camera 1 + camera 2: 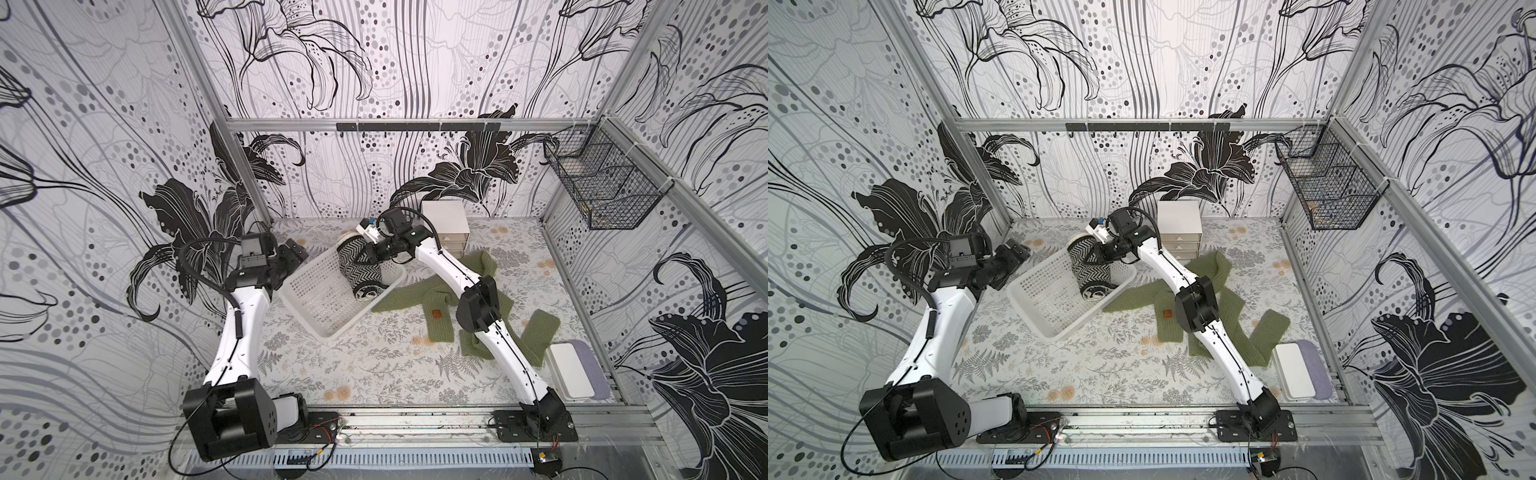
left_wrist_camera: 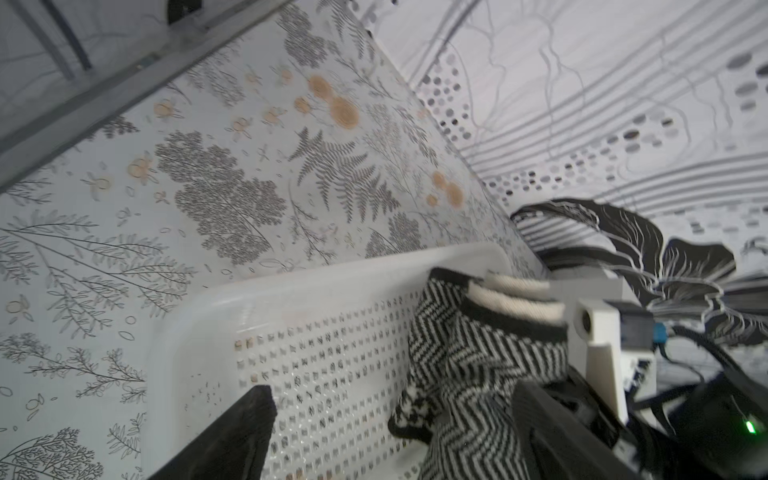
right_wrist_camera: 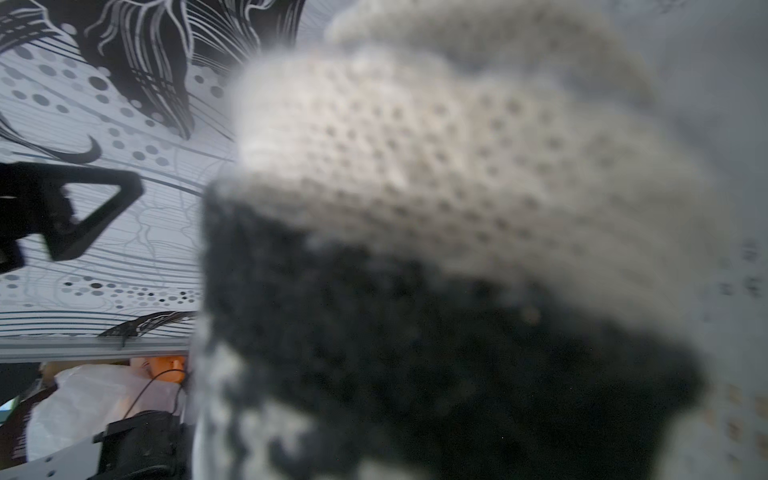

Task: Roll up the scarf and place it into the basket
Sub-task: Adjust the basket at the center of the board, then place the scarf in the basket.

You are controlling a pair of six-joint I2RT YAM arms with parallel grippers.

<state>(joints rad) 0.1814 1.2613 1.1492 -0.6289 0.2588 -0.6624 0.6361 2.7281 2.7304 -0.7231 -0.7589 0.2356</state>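
K: At right gripper point(image 1: 368, 254) tips: clamped on rolled herringbone scarf point(image 1: 360, 270). State of left gripper point(image 1: 294, 254)?
M: Spread wide, holding nothing, just beside far-left rim of basket point(image 1: 320, 303).
K: Scarf position?
M: Sits inside basket against right end wall, long axis along that wall, cream end tilted up over far rim. Far nearer right arm. Probably needs only lowering and release. Green scarf point(image 1: 419, 297) outside, on table point(image 1: 353, 365).

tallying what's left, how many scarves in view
2: the rolled black-and-white herringbone scarf in the white perforated plastic basket; the green knit scarf spread on the table beside it.
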